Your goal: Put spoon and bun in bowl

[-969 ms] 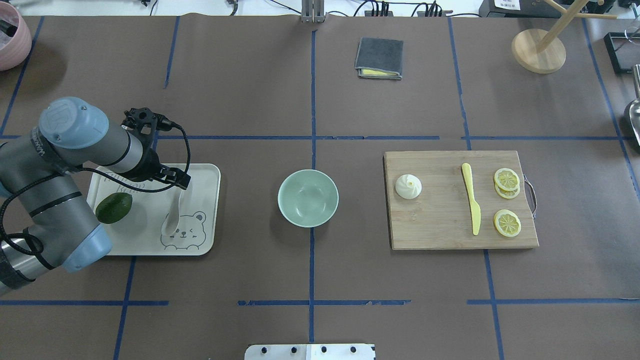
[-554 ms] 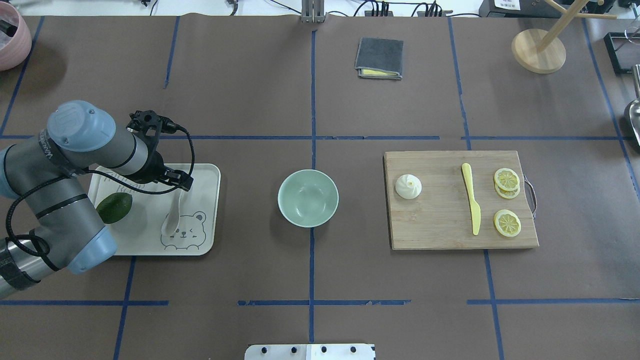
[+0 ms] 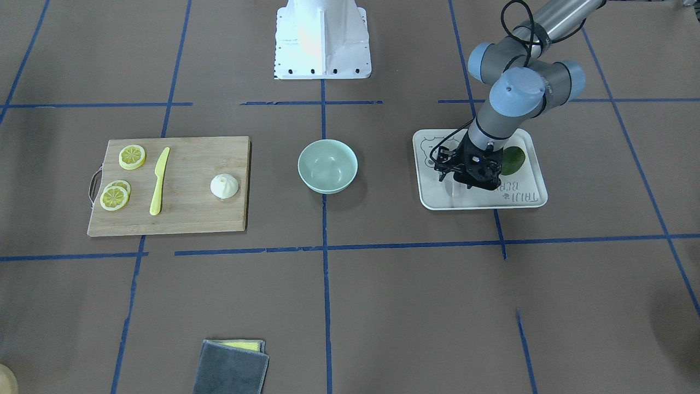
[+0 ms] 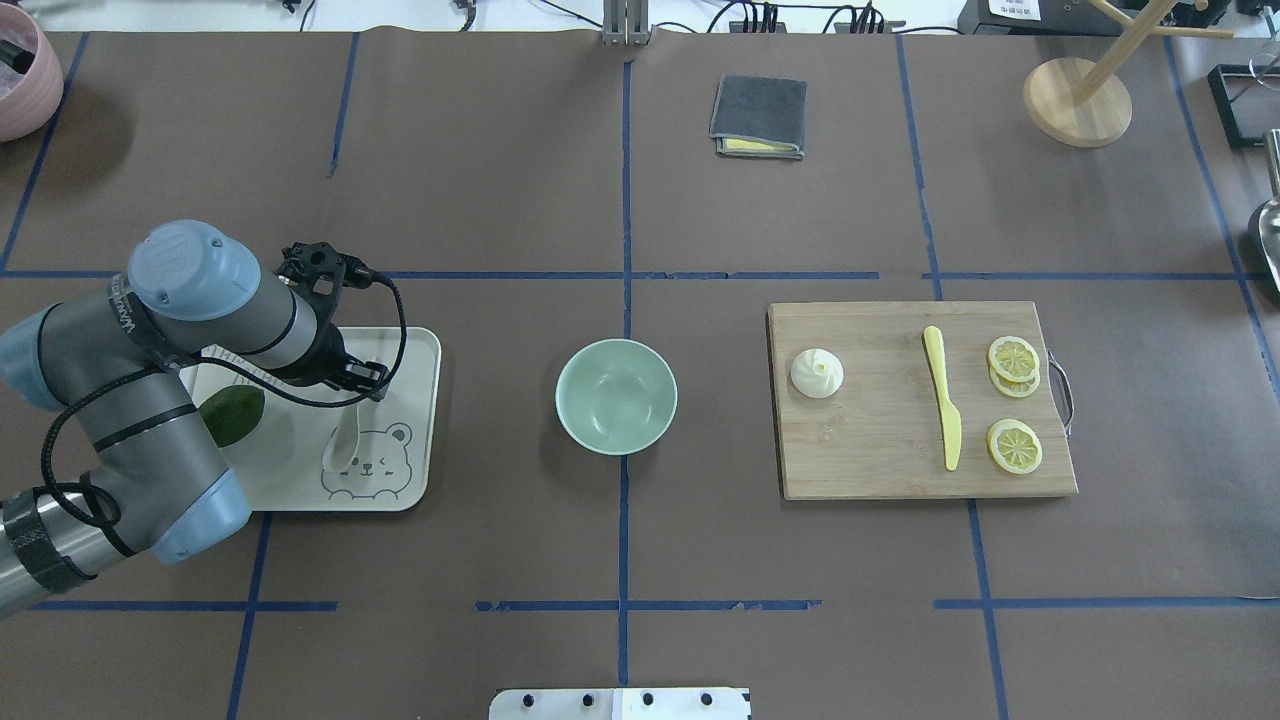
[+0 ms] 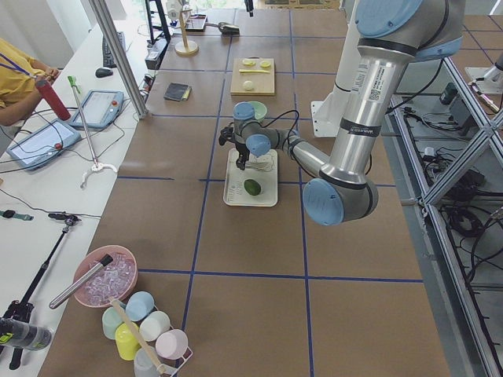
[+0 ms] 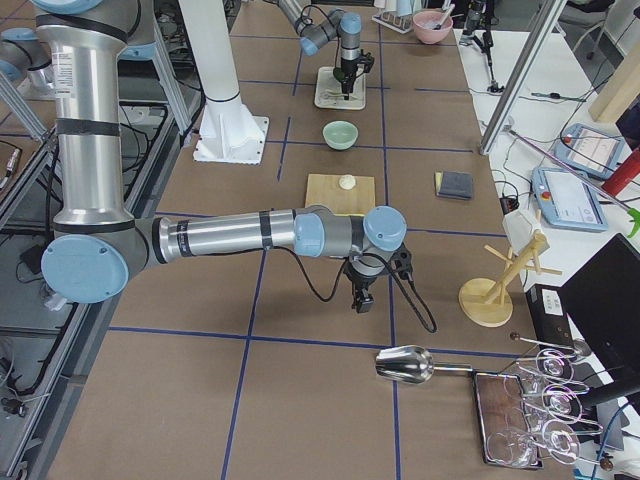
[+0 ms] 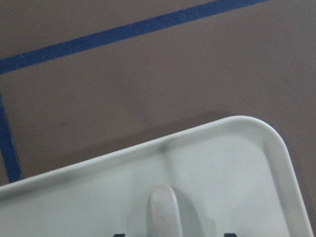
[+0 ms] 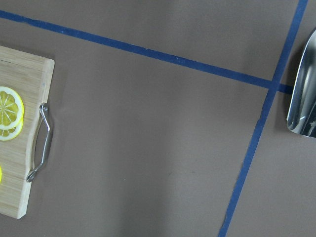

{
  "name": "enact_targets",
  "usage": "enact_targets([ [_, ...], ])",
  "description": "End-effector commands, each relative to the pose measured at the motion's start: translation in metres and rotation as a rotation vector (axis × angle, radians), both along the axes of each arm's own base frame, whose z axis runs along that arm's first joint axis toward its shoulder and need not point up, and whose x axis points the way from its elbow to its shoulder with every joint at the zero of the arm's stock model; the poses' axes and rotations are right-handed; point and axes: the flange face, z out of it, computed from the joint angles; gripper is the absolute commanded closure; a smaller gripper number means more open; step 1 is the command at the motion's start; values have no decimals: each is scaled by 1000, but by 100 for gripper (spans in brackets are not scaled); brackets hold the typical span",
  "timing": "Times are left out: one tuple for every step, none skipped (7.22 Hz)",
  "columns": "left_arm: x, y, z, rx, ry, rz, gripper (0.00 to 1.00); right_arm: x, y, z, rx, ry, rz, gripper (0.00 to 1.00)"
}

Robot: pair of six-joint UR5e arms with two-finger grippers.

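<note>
The off-white spoon lies on the beige bear tray at the left. Its handle points up between my left gripper's two fingertips in the left wrist view. My left gripper is open and sits low over the spoon's handle end, also seen in the front view. The mint-green bowl stands empty at the table's middle. The white bun sits on the wooden cutting board at the right. My right gripper hangs over bare table right of the board; I cannot tell if it is open.
A green avocado lies on the tray beside the left arm. A yellow knife and lemon slices share the board. A grey cloth, a wooden stand and a metal scoop lie farther off.
My left arm has moved only slightly right and toward the table's near side. Its gripper has come down over the spoon's handle. The spoon, bowl and bun have not moved.
</note>
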Motion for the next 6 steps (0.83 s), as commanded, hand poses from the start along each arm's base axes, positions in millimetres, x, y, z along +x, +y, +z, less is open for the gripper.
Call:
enact_targets([
  [0,1,-4,-9,-5,3,100,0,2,2,-5,-1,0,0],
  [-2,3,-16,-32,-27,3,100,0,2,0,-2,-3,1,0],
  [-3,3,-42,-43,-45,3,100,0,2,1,-3,-2,1,0],
  [6,-2,-72,-42,-41,2,100,-1,2,0,-3,-2,0,0],
  [14,-5,-92,-57,-11,-22,100,-1,2,0,-2,-4,-1,0],
  [30,-13,-140,-52,47,-47,100,-1,1,-2,1,-6,0,0],
])
